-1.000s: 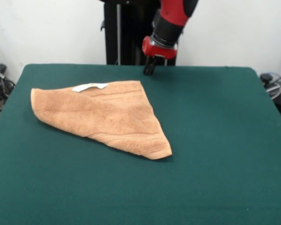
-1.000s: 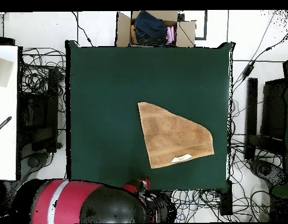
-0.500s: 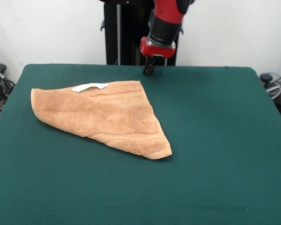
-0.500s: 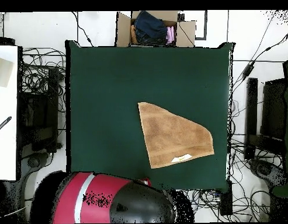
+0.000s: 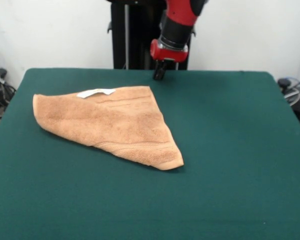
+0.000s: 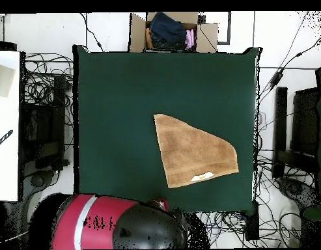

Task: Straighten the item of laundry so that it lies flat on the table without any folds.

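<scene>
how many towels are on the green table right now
1: a tan towel lies folded into a rough triangle on the table, its white label on the edge toward the claw. Another layer beneath can't be ruled out.

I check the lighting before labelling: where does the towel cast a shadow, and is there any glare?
Front view: soft, even light; the towel casts a thin shadow under its near corner; no glare on the table. Overhead view: flat light, no visible shadow beside the towel.
</scene>
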Robot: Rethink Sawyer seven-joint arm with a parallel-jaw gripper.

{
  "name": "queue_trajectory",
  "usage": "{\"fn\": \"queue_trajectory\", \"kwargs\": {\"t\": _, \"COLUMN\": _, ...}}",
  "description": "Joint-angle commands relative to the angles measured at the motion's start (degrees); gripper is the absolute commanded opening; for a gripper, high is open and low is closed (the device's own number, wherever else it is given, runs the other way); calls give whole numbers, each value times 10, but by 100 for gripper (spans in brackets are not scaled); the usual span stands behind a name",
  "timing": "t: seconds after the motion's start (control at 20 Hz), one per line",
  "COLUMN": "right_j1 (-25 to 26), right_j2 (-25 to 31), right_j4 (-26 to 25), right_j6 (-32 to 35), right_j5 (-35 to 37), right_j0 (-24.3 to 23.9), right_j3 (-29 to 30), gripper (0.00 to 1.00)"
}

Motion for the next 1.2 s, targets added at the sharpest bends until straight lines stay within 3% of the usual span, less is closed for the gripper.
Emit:
{"fn": "queue_trajectory", "kwargs": {"t": 0.05, "right_j1": 82, "right_j2": 113, "right_j4": 74, "right_j6": 160, "right_j5": 63, "right_j0": 33, "right_j3": -83, "gripper": 0}}
{"fn": "queue_trajectory", "kwargs": {"t": 0.3, "right_j1": 69, "right_j2": 116, "right_j4": 99, "right_j6": 143, "right_j5": 104, "right_j0": 41, "right_j3": -98, "gripper": 0}}
{"fn": "queue_trajectory", "kwargs": {"t": 0.85, "right_j1": 23, "right_j2": 75, "right_j4": 167, "right_j6": 115, "right_j5": 150, "right_j0": 110, "right_j3": -96, "gripper": 0}}
{"fn": "queue_trajectory", "kwargs": {"t": 1.2, "right_j1": -61, "right_j2": 67, "right_j4": 158, "right_j6": 98, "right_j5": 279, "right_j0": 103, "right_j3": -60, "gripper": 0}}
